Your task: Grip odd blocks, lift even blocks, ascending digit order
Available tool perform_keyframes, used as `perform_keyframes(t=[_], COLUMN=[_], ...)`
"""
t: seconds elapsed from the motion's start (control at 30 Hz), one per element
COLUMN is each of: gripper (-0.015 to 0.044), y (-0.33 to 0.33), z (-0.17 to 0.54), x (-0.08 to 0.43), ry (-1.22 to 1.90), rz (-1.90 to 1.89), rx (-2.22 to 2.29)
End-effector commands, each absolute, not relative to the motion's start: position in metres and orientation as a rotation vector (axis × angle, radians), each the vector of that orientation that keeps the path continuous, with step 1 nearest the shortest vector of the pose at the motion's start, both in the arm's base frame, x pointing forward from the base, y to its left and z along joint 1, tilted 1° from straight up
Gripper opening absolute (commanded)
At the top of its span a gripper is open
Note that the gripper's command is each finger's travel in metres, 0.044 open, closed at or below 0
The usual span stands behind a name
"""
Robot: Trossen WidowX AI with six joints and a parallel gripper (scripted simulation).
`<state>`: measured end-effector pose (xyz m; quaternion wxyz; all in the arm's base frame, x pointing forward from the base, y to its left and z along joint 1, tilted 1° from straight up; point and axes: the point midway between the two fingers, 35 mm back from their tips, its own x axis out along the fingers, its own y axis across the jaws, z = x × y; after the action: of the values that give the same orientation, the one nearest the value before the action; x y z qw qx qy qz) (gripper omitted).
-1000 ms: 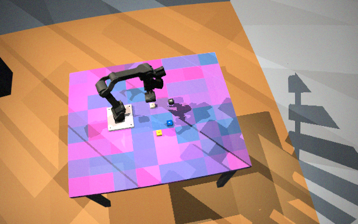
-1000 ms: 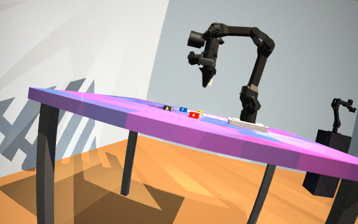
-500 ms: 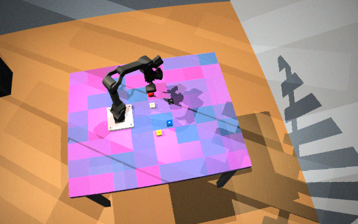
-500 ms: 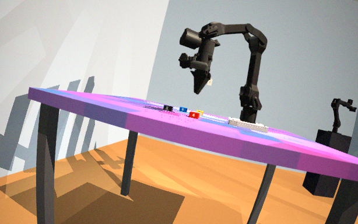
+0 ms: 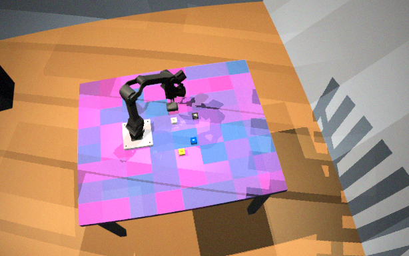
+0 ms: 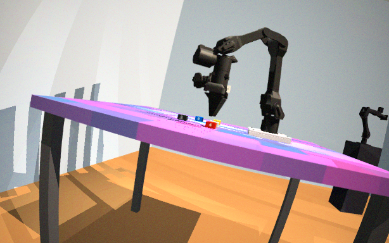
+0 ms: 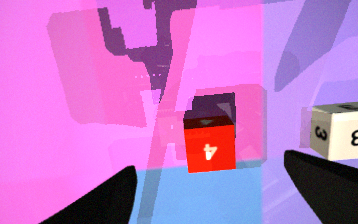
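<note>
My gripper (image 5: 172, 107) (image 6: 213, 114) (image 7: 208, 165) is open and empty, above the red block, with its fingertips either side of it in the wrist view. The red block (image 6: 211, 124) (image 7: 210, 149) shows a 4 and rests on the table; the gripper hides it in the top view. A white block (image 5: 174, 121) (image 7: 345, 132) shows a 3 and sits beyond the right finger in the wrist view. A black block (image 5: 195, 116) (image 6: 182, 117), a blue block (image 5: 194, 141) (image 6: 199, 119) and a yellow block (image 5: 181, 152) (image 6: 217, 121) also rest on the table; their digits are too small to read surely.
The arm's white base plate (image 5: 138, 145) (image 6: 269, 135) is fixed on the patchwork table (image 5: 110, 207) (image 6: 190, 143). Shadows of the arm fall across the tabletop. Another small arm on a dark pedestal (image 6: 348, 190) stands away from the table.
</note>
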<state>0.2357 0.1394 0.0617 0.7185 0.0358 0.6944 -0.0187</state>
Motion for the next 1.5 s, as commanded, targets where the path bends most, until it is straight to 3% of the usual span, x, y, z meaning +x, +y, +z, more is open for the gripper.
perform_keyframes(t=[0.0, 0.57, 0.93, 1.47], gripper=[0.04, 0.04, 0.012, 0.012], y=[0.139, 0.139, 0.139, 0.139], z=[0.055, 0.031, 0.031, 0.031], x=[0.236, 0.236, 0.236, 0.236], ry=[1.536, 1.537, 1.537, 1.537], rz=[-0.047, -0.047, -0.047, -0.047], rx=[0.08, 0.08, 0.08, 0.08])
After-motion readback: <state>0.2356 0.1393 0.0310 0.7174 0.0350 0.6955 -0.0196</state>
